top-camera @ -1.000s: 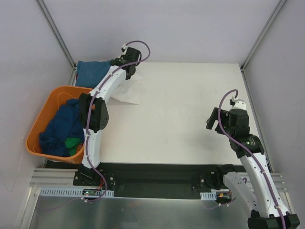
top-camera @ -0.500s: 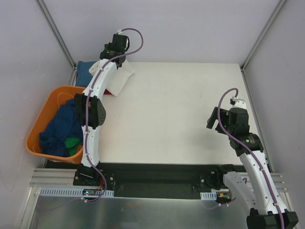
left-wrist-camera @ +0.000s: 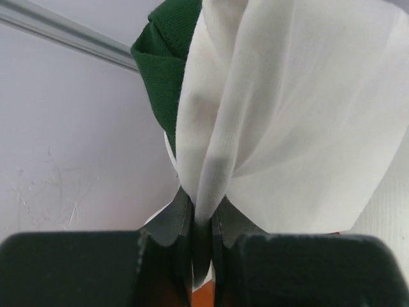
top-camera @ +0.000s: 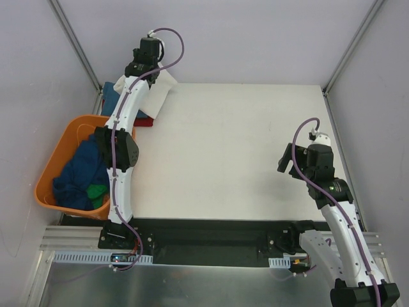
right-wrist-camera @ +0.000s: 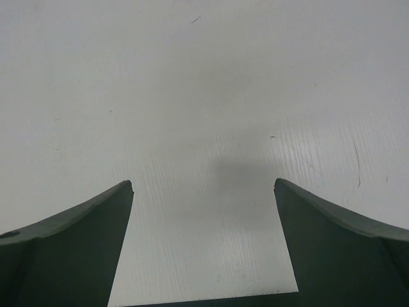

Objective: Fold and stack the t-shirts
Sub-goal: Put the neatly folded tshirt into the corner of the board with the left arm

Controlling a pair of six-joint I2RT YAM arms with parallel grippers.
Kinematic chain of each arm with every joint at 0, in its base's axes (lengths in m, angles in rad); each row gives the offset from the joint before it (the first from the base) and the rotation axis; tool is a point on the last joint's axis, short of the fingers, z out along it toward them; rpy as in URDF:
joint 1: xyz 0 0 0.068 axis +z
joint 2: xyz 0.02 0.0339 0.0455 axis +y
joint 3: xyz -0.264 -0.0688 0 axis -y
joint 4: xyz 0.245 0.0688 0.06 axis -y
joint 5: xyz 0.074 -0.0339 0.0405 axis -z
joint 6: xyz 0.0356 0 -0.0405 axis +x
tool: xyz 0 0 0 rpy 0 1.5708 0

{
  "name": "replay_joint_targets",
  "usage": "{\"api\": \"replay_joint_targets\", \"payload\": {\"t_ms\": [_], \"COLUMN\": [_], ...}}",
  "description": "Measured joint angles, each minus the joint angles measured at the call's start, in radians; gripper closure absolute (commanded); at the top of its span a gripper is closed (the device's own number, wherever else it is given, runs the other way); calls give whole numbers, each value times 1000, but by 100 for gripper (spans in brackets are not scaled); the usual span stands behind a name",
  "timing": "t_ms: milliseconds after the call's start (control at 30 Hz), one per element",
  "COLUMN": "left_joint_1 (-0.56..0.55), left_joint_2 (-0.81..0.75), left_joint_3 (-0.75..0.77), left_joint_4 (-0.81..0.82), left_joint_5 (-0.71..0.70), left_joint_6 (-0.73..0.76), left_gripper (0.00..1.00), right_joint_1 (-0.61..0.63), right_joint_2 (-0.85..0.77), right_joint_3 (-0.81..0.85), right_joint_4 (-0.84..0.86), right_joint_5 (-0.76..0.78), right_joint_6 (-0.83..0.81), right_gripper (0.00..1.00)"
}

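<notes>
The left arm (top-camera: 121, 128) is reaching almost straight out toward the far left corner. The left hand (left-wrist-camera: 201, 220) is pinching its fingers tight on a fold of the cream shirt (left-wrist-camera: 300, 115). The right arm (top-camera: 335, 204) is sitting bent at the right side, its wrist apparently tipping downward. The right hand (right-wrist-camera: 203, 185) is holding its fingers wide apart.

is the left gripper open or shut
Shut: the left gripper pinches a fold of the cream t-shirt, jaws pressed tight together on it.
</notes>
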Motion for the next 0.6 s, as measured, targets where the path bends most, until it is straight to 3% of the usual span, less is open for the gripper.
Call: {"api": "replay_joint_targets", "payload": {"t_ms": [600], "left_joint_1": [209], "left_joint_2": [19], "left_joint_3": [4], "left_joint_4": [38], "left_joint_5": [118], "left_joint_6": [-47], "left_gripper": [100], "right_joint_1": [-2], "right_joint_2": [98], "right_joint_3": [23], "right_joint_4": [-32], "right_joint_5": [55], "right_joint_6": [-1], "right_gripper": [3]}}
